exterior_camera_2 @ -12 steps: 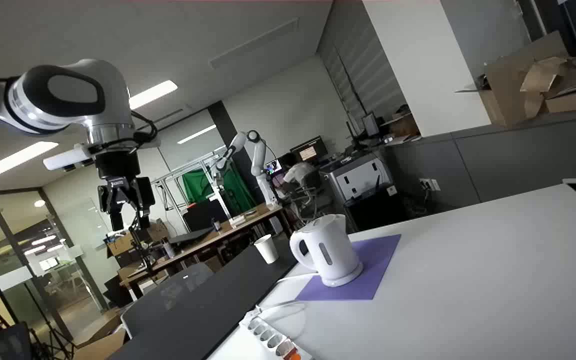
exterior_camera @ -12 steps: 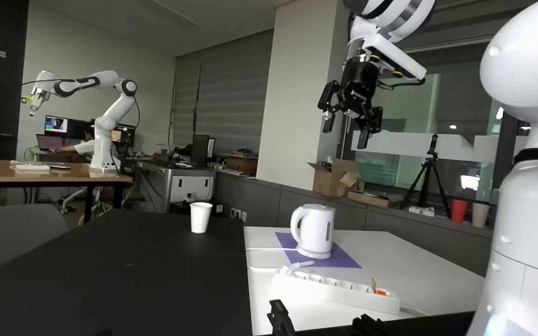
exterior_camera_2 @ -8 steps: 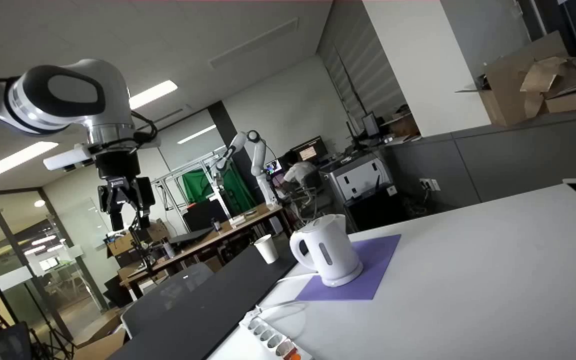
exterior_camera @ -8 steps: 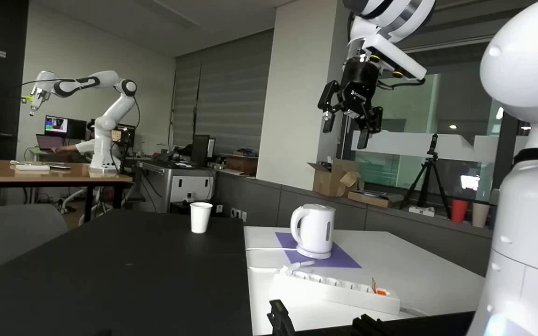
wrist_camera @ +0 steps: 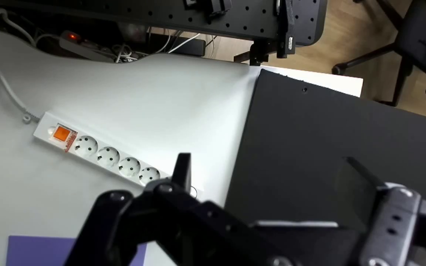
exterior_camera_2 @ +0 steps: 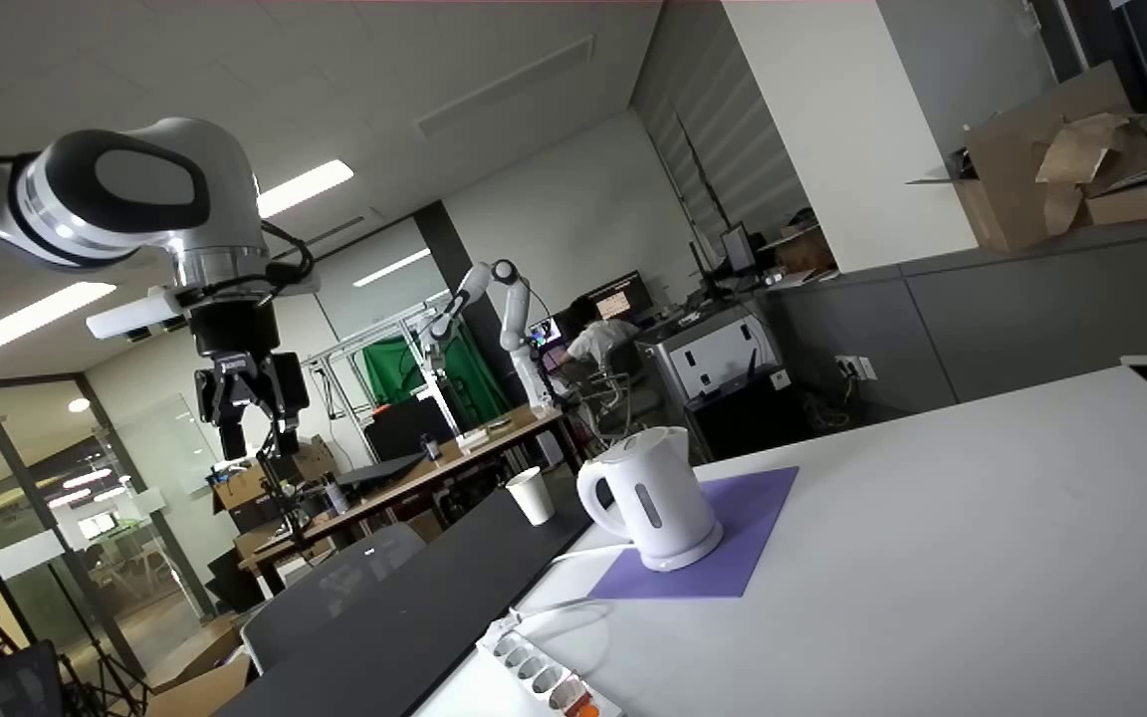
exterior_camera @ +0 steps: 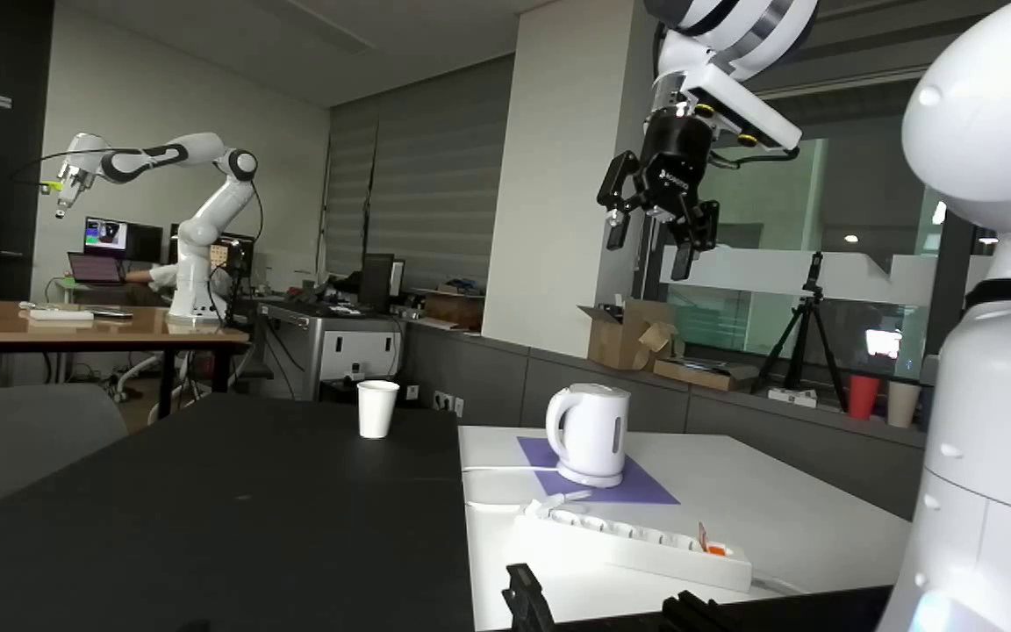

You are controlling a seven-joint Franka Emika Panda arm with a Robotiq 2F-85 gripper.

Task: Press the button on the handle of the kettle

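A white kettle stands upright on a purple sheet on the white table. It also shows in an exterior view. Its handle faces the black tabletop side. The button on the handle is too small to make out. My gripper is open and empty, high above the table and well apart from the kettle. It also shows in an exterior view. In the wrist view one open finger hangs over the white table and the other over the black tabletop. The kettle is out of that view; only part of the purple sheet shows.
A white power strip with an orange switch lies on the white table near the kettle; the wrist view shows it too. A white cup stands on the black tabletop. A white cord runs from the kettle.
My arm, the gripper and the kettle have not visibly moved. Only a person at the far desk has shifted slightly.
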